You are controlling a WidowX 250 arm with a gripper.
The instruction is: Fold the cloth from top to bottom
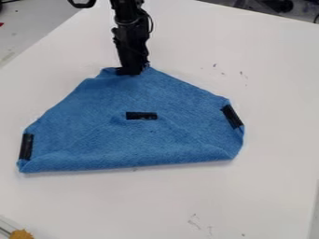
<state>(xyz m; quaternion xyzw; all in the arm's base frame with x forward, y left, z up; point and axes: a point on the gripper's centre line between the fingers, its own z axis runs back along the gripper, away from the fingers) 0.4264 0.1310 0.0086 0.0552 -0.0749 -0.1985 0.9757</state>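
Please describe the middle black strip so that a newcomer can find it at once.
On the white table lies a blue cloth, with the gripper at its top edge. The middle strip is well inside the cloth. It runs nearly level in the view, while the left strip and right strip sit at the side edges and run steeply.

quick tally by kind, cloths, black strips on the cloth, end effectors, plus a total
cloths: 1, blue
black strips: 3, one near the left edge, one mid-cloth, one near the right edge
end effectors: 1, at the cloth's top edge
total: 5
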